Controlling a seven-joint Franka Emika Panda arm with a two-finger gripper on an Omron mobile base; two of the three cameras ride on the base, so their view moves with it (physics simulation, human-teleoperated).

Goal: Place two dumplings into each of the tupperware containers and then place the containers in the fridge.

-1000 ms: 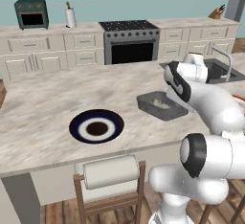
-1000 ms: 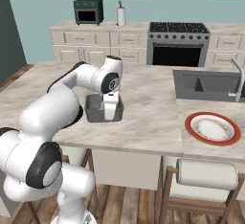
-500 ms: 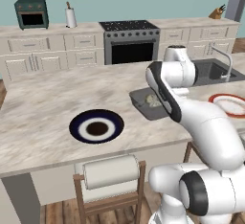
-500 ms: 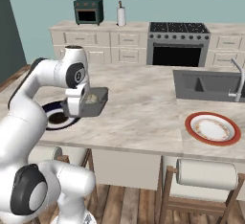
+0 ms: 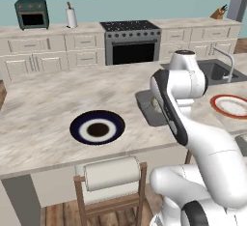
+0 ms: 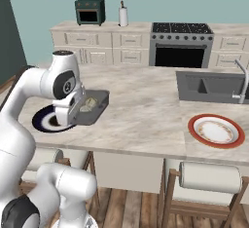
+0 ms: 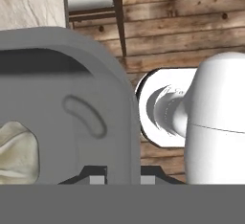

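My gripper (image 7: 122,180) is shut on the rim of a grey tupperware container (image 7: 72,98), and one fingertip (image 7: 98,180) shows on each side of the rim. In the right base view the gripper (image 6: 68,117) holds the container (image 6: 95,109) just above the counter near its front left, beside the dark blue plate (image 6: 46,121). A pale tan dumpling (image 6: 89,104) lies inside the container, and the dumpling (image 7: 16,153) also shows in the hand view. The arm hides most of the container (image 5: 146,108) in the left base view. A tall dark slab (image 6: 8,27) stands at the left edge; I cannot tell whether it is the fridge.
A red-rimmed plate (image 6: 216,130) lies at the counter's right, behind it a sink (image 6: 209,85) with a tap. The steel oven (image 5: 131,49) stands against the back wall. Stools (image 5: 112,174) stand under the counter's front edge, and wooden floor (image 7: 182,27) shows below the container's edge.
The arm has swung round to the left and the held container has moved a little left across the counter, toward the blue plate. The grip has not changed.
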